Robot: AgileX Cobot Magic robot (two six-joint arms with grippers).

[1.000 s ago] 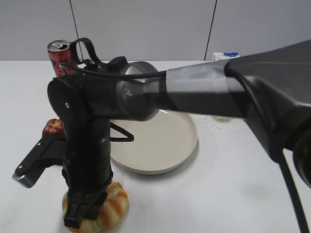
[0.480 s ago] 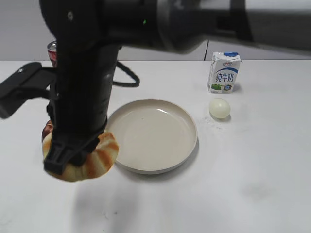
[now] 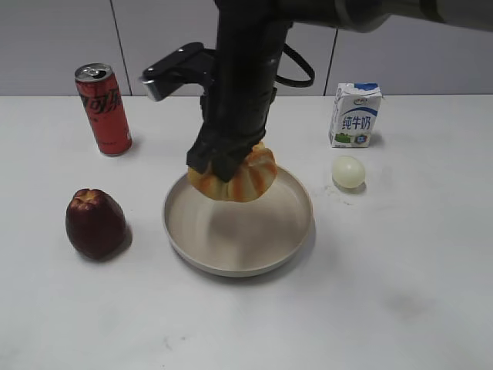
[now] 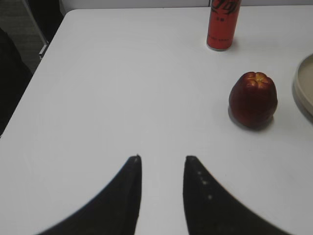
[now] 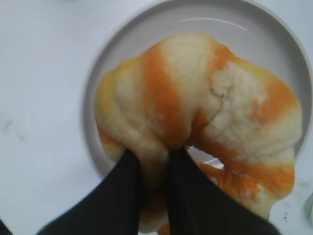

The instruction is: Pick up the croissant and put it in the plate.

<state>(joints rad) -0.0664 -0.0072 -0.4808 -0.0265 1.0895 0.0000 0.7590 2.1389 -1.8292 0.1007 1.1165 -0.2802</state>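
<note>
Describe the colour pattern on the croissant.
Croissant: broad orange and cream-yellow stripes, clearest in the right wrist view.

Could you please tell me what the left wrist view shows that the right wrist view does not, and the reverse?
Only the left wrist view shows the red can, the apple and the open, empty left gripper over bare table. Only the right wrist view shows the croissant pinched by the right gripper. Both show the plate: just its rim at the left wrist view's right edge, most of it beneath the croissant in the right wrist view.
</note>
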